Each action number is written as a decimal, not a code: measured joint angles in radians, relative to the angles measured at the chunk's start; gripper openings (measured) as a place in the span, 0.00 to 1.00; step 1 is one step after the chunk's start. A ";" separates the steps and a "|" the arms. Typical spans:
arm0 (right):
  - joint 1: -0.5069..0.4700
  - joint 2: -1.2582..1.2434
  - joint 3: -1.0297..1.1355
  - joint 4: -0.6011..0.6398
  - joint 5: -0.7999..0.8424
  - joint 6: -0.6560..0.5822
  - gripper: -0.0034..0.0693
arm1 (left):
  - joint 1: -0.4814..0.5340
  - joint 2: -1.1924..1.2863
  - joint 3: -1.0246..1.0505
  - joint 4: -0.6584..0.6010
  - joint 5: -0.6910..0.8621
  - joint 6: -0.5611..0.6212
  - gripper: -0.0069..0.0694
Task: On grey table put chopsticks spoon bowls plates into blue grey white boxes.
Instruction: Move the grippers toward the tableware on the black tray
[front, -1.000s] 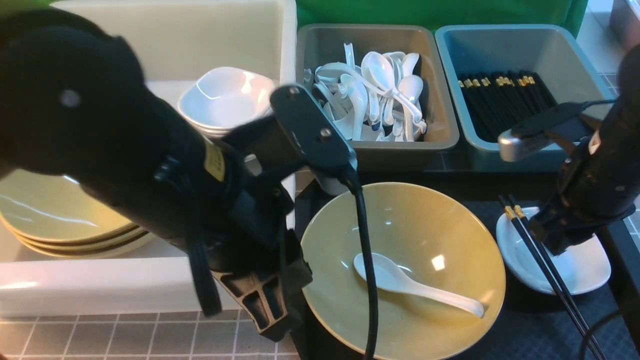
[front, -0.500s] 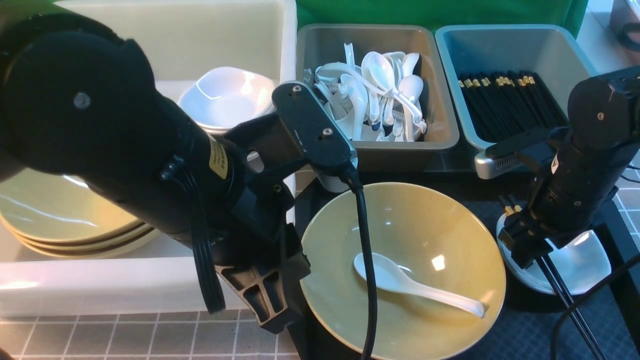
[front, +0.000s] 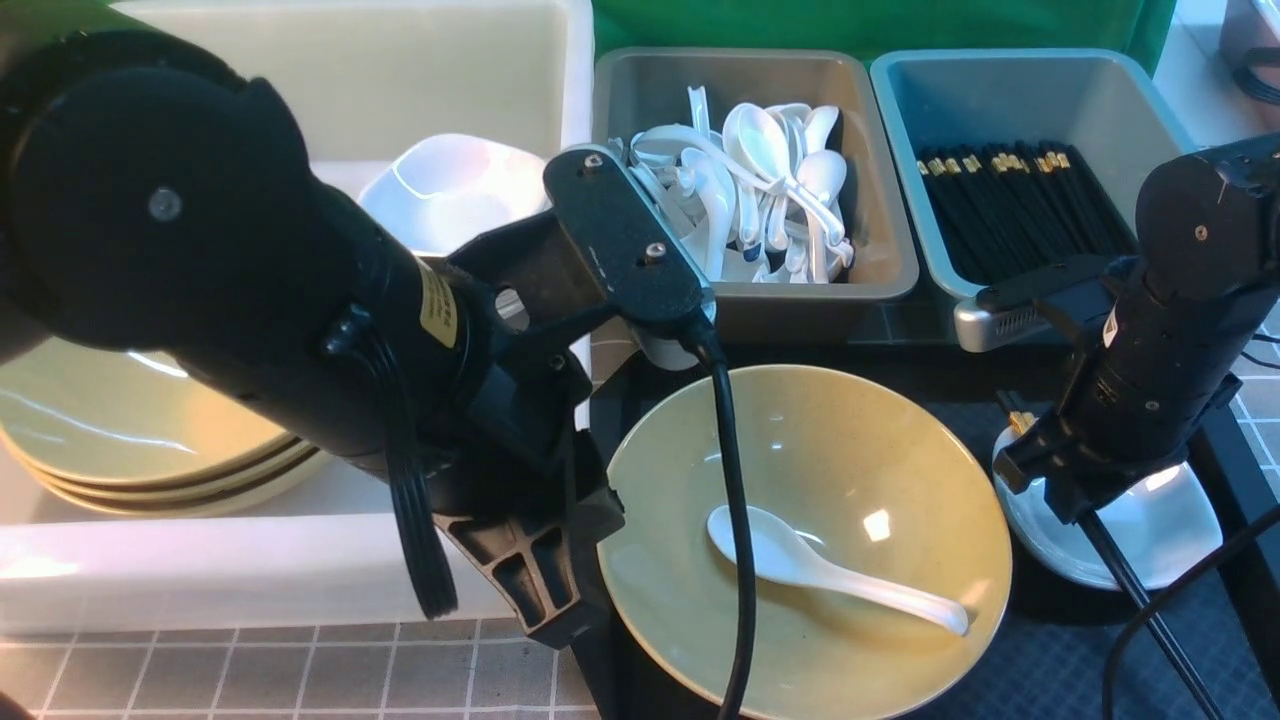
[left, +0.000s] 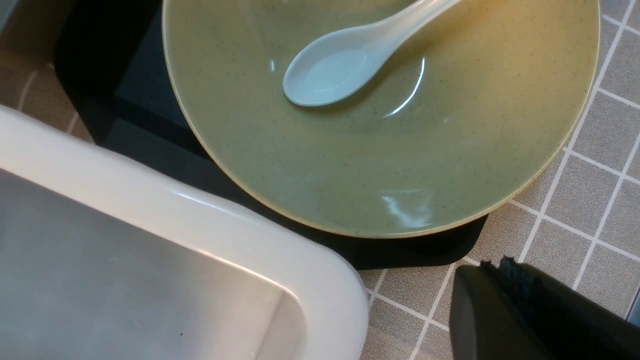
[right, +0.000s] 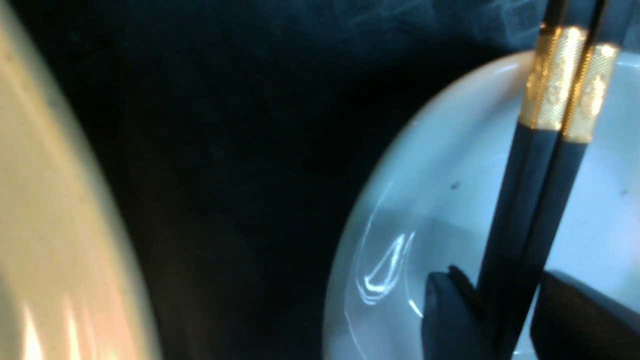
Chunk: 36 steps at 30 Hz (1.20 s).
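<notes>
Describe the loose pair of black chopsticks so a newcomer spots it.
Find the blue plastic box at far right; nearer the robot sits a small white ceramic dish, right of the yellow-green bowl. The pair of black chopsticks with gold bands lies across that dish, between the right gripper's fingers. Unlike the black chopsticks bundled in the box, this pair is outside it.

A spoon lies in the big bowl at front centre, a chopstick pair lies across the small dish to its right, and behind stand the left box holding plates and small bowls, the middle box holding spoons, and the right box holding chopsticks.
</notes>
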 joint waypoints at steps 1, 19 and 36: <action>0.000 0.000 0.000 0.000 0.000 0.000 0.40 | 0.000 0.000 0.000 0.000 0.000 0.000 0.08; 0.000 0.001 0.000 0.000 0.000 0.000 0.26 | 0.000 0.000 0.000 0.000 0.000 0.000 0.08; 0.000 -0.174 -0.071 0.000 0.068 -0.040 0.21 | 0.000 0.001 0.000 0.007 -0.041 -0.020 0.08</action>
